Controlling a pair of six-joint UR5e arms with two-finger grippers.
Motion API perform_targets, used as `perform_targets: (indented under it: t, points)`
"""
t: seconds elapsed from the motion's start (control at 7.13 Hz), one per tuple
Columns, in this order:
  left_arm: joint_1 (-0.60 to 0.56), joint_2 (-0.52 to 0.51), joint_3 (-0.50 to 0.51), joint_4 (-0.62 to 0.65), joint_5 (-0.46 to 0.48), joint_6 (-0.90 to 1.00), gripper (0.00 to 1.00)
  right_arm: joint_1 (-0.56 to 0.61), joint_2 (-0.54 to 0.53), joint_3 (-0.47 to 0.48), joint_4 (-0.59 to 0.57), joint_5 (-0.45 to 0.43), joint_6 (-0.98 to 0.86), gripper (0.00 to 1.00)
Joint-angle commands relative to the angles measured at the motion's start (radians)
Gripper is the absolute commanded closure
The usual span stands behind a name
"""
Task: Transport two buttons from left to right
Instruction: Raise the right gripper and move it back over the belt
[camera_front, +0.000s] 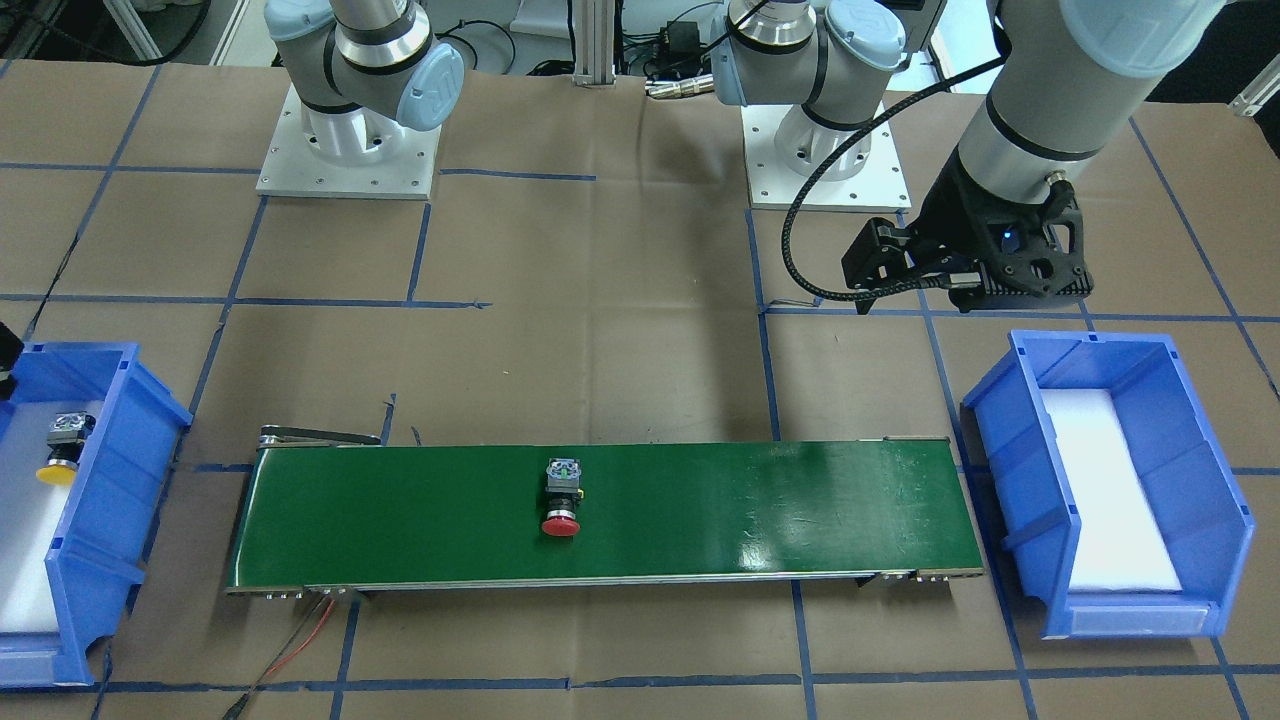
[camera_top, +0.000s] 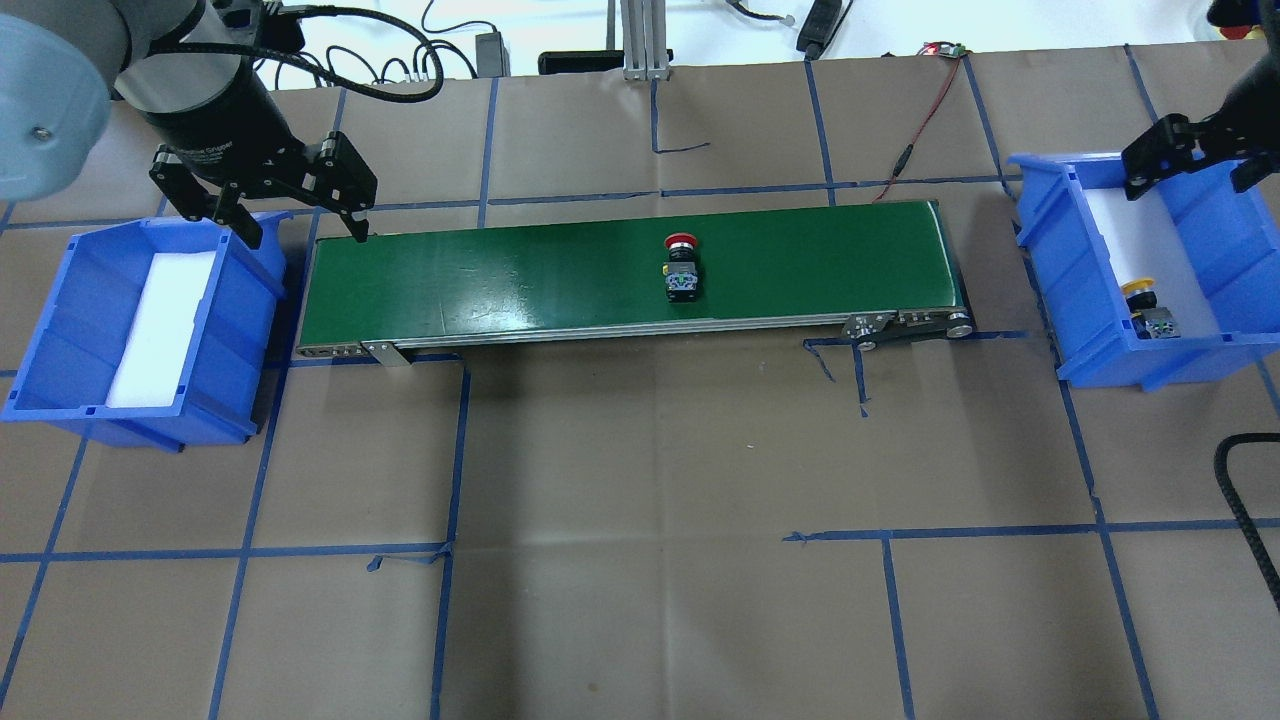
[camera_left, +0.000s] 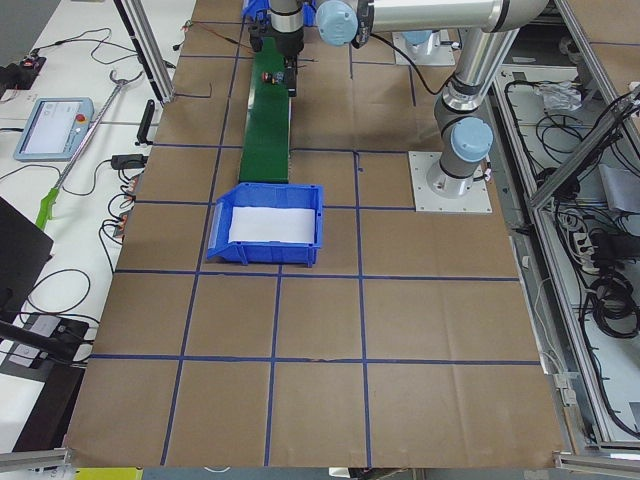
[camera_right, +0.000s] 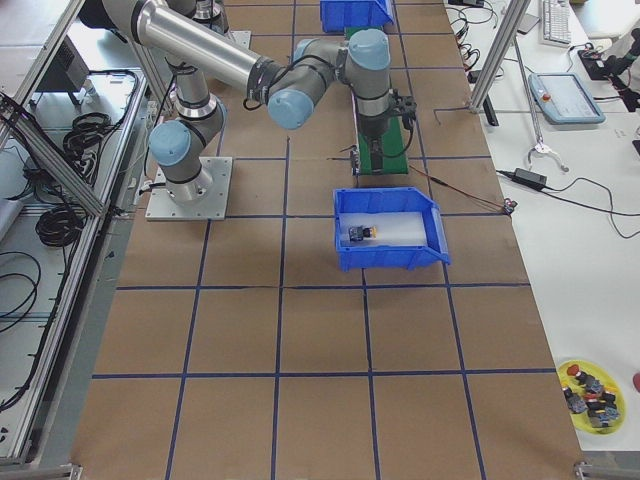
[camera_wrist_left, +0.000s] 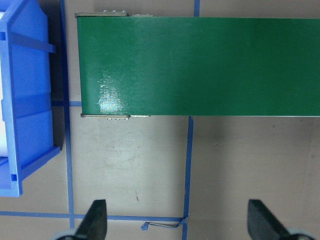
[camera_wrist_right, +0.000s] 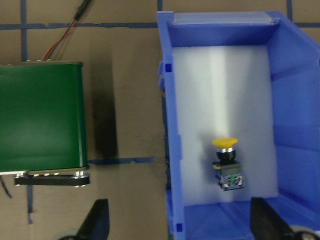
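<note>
Green belt (camera_top: 500, 275) runs across the middle of the overhead frame. The red-capped button (camera_top: 682, 268) lies on its side about halfway along it, cap toward the frame's top. The yellow-capped button (camera_wrist_right: 227, 162) rests on the white foam in the right bin (camera_top: 1050, 270) at the frame's right edge, so I judge the job half done.

My left gripper (camera_top: 305, 232) hangs at upper left, over the gap between the left bin (camera_top: 60, 300) and the belt's end. Its jaws are wide apart and hold nothing. My right gripper (camera_wrist_right: 181, 222) hovers at upper right over the top end of its bin, jaws likewise spread and empty.

Trouble I foresee starts with the red one's round body lying flat. It may roll as I close on it, or slip if I catch the cap rather than the black barrel. If it reaches the belt's right end unattended, it could tip into the gap short of the bin. A careless release could also drop it onto the yellow one.
</note>
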Motion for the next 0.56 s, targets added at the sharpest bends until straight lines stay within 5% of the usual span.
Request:
perform_targets:
  t: [0.0, 0.42]
  points:
    - [0.000, -0.002, 0.002, 0.000, 0.000, 0.000, 0.00, 0.102, -0.032, 0.013, 0.093, 0.004, 0.187, 0.01]
    - [0.000, -0.002, 0.004, 0.000, 0.000, 0.000, 0.00, 0.205, -0.037, 0.016, 0.092, 0.007, 0.344, 0.01]
